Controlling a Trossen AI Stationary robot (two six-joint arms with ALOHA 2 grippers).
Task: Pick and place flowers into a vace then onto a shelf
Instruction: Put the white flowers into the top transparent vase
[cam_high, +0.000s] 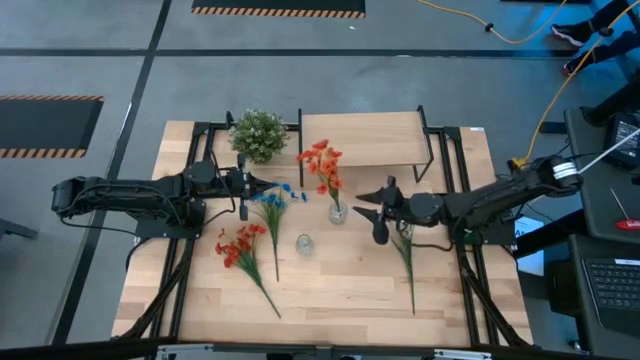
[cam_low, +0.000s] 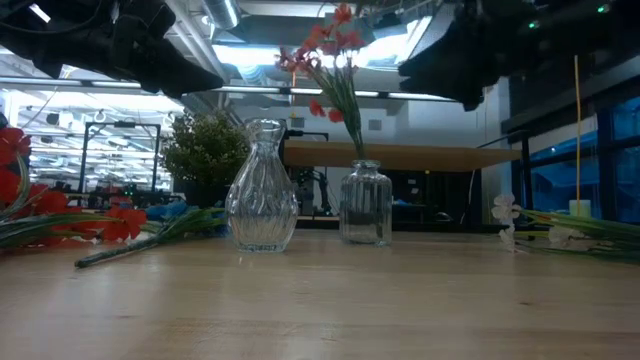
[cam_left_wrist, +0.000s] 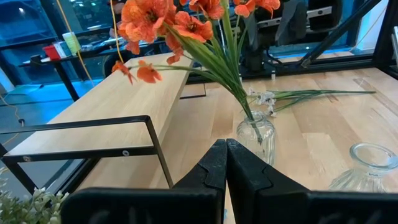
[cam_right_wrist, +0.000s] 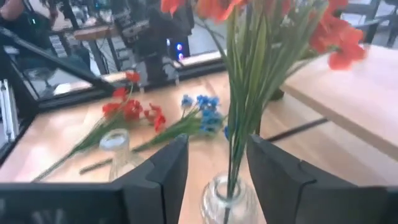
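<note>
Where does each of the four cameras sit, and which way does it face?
High: overhead, straight down on table, both arms, left hand, right hand.
Low: tabletop height, level across to empty vase; arms overhead.
Left wrist: past shut fingers toward shelf.
Right wrist: past open fingers, red-orange flowers between.
All four share the vase holding red-orange flowers.

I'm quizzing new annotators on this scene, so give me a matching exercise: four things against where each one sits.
Things:
1. red-orange spray
2. blue spray
3. white spray
4. potted plant

Places:
A. flat on the table under the right arm
B. at the table's far edge, beside the shelf
C. upright in a glass vase
D. flat by the left gripper

Pairs: 1-C, 2-D, 3-A, 4-B
</note>
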